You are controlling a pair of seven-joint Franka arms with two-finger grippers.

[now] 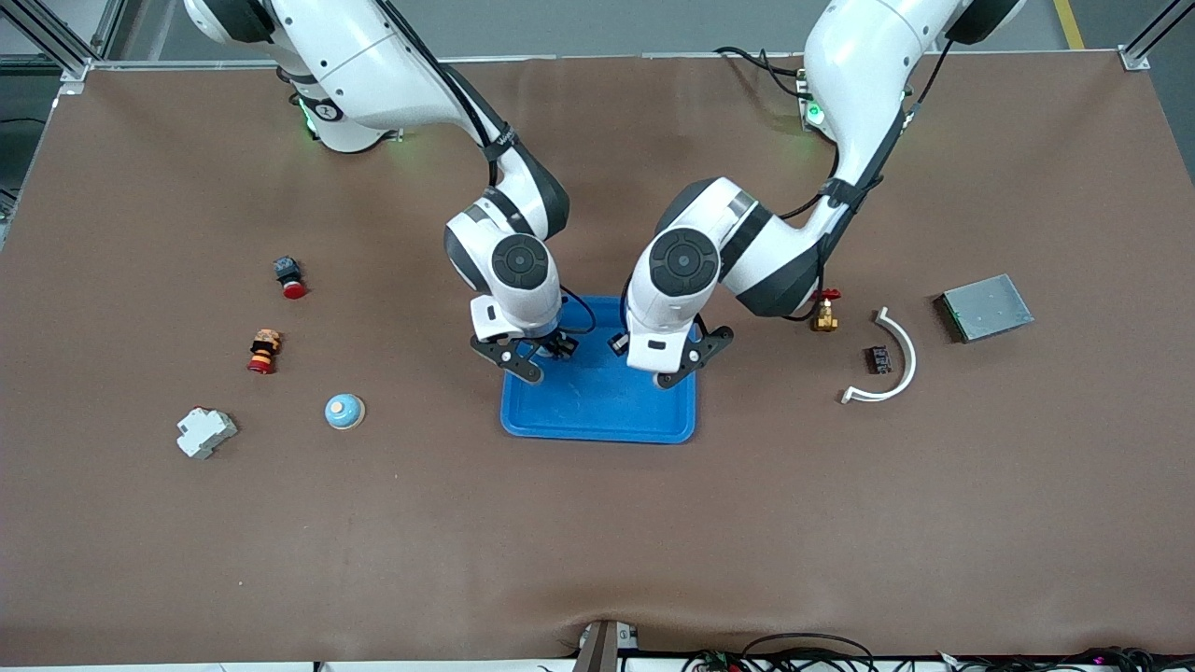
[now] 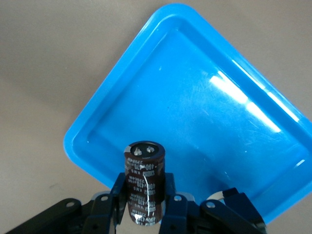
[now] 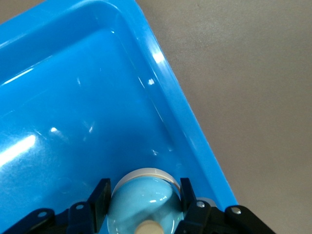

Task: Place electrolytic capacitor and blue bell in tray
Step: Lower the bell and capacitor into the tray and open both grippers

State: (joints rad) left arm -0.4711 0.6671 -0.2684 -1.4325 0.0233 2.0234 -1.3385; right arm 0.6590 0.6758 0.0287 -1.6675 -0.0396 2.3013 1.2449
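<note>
We see the tray [image 1: 597, 411] at the table's middle, with both grippers over it: the left gripper [image 2: 144, 197] grips the electrolytic capacitor [image 2: 144, 183], the right gripper [image 3: 144, 195] grips the blue bell [image 3: 141, 202]. A second bell [image 1: 344, 411] lies toward the right arm's end, the curved strip [image 1: 892, 359] toward the left arm's end.

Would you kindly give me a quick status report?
Left gripper shut on capacitor, over tray. Right gripper shut on blue bell, over tray. Nothing obstructing.
</note>
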